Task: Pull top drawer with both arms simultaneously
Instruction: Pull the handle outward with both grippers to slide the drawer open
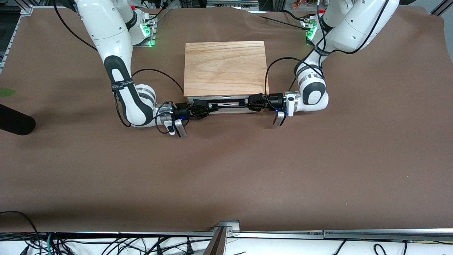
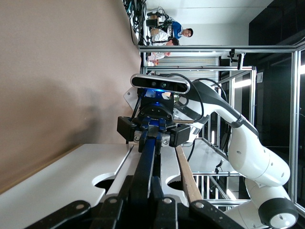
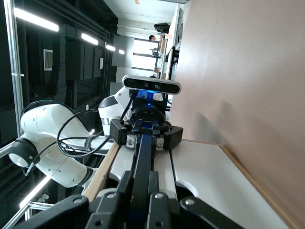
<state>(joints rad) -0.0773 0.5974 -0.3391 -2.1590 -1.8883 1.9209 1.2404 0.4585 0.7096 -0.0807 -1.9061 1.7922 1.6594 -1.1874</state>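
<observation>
The light-wood box (image 1: 225,67) stands mid-table, its white fronts facing the front camera. The top drawer (image 1: 226,98) has a thin black bar handle (image 1: 228,103) across its white front, and that front looks about flush with the box. My right gripper (image 1: 208,106) comes in from the right arm's end and is shut on one end of the handle (image 3: 143,157). My left gripper (image 1: 250,102) is shut on the other end of the handle (image 2: 147,162). Each wrist view looks along the bar at the other gripper. My left gripper (image 2: 145,193) and right gripper (image 3: 141,193) each pinch the bar between black fingers.
A second white drawer front (image 2: 57,181) lies below the top drawer. The brown table cloth (image 1: 226,170) spreads all round the box. A dark cylinder (image 1: 14,122) lies at the right arm's end of the table. Cables hang from both wrists.
</observation>
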